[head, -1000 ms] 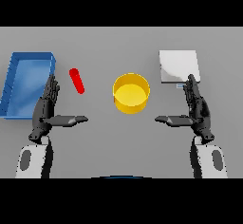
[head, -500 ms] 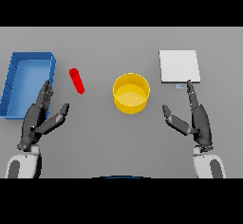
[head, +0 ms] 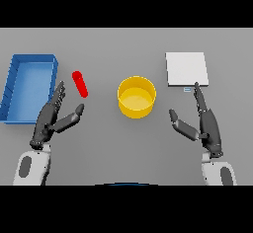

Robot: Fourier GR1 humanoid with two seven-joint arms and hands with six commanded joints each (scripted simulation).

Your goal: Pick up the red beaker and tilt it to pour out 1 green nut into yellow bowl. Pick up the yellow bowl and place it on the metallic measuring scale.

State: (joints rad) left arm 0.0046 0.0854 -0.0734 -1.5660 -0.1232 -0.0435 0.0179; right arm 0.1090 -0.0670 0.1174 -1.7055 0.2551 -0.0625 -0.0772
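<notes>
Grey matte surface (head: 99, 158). Blue rectangular tray (head: 29, 86), far left. Flat square metallic scale (head: 186, 69), far right. Round yellow bowl (head: 136, 97), centre, empty. Red beaker (head: 80, 84) standing upright beside tray. Left hand (head: 49, 121) and right hand (head: 205, 123) both released, fingers straight, grasping nothing.

Even, diffuse light falls from above across the flat grey worktop (head: 123, 54), without glare or hot spots. Shadows are faint, barely a soft darkening beneath the round yellow bowl (head: 137, 97). Edges show no distortion, and focus holds uniformly across the frame.
</notes>
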